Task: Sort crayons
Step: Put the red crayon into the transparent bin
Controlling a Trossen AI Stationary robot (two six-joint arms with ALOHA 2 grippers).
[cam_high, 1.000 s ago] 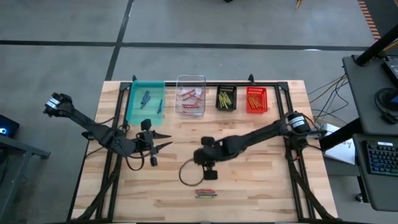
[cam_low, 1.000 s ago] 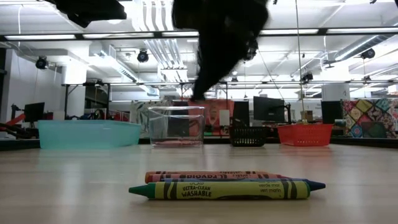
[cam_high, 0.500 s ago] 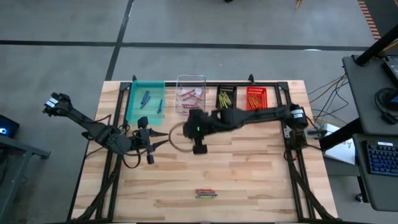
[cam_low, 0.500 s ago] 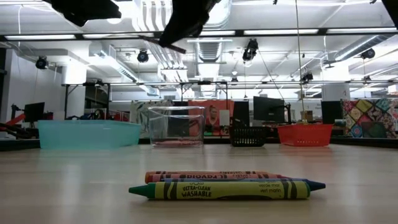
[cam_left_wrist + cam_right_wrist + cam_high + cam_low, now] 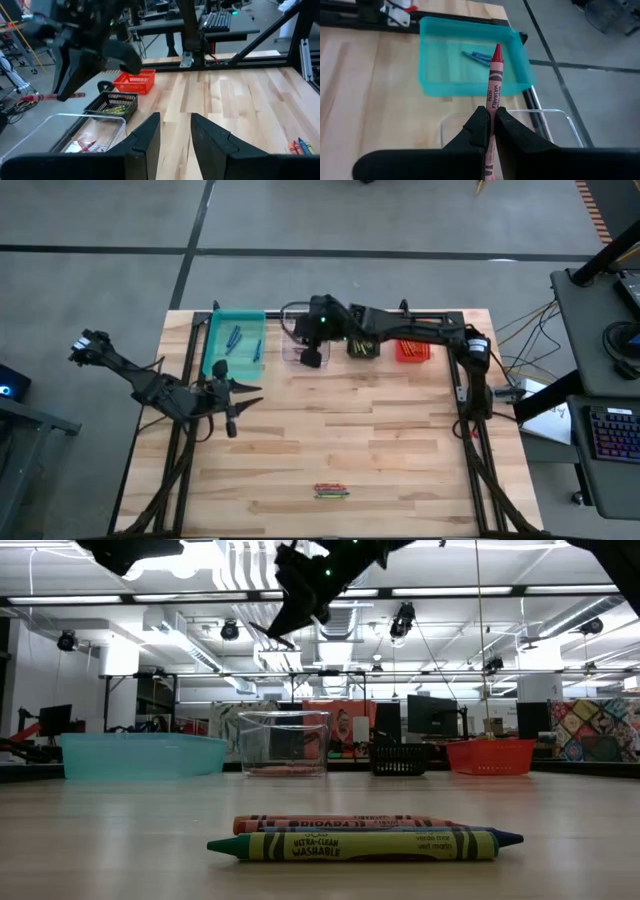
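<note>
A large workshop with ceiling lights, monitors and benches is seen beyond a pale wooden desk [image 5: 400, 440] framed by black rails. Along the desk's far edge four bins are lined up: a teal bin [image 5: 233, 343] with blue crayons [image 5: 233, 337] in it, a clear bin [image 5: 300, 352] with red and pink ones, a black bin [image 5: 363, 338] with yellow ones, and a red bin [image 5: 411, 341] with orange ones.

The right pincer [image 5: 489, 125] is held above the clear bin, between the teal and black bins, and is clamped on a red crayon [image 5: 493, 85], gripped low on its shaft with the tip pointing out past the fingers. Much of the clear bin is covered by the right arm in the high view, and parts of the black and red bins are crossed by it.

The left pincer [image 5: 175, 135] hangs over the desk just in front of the teal bin, its fingers parted by a narrow gap with nothing between them.

Near the front edge, well apart from the bins, a small cluster of loose crayons [image 5: 360, 837] lies on the desk: a yellow-green one in front, a blue-tipped, a red and an orange one behind, touching. Those behind are partly hidden, but three can be counted.
</note>
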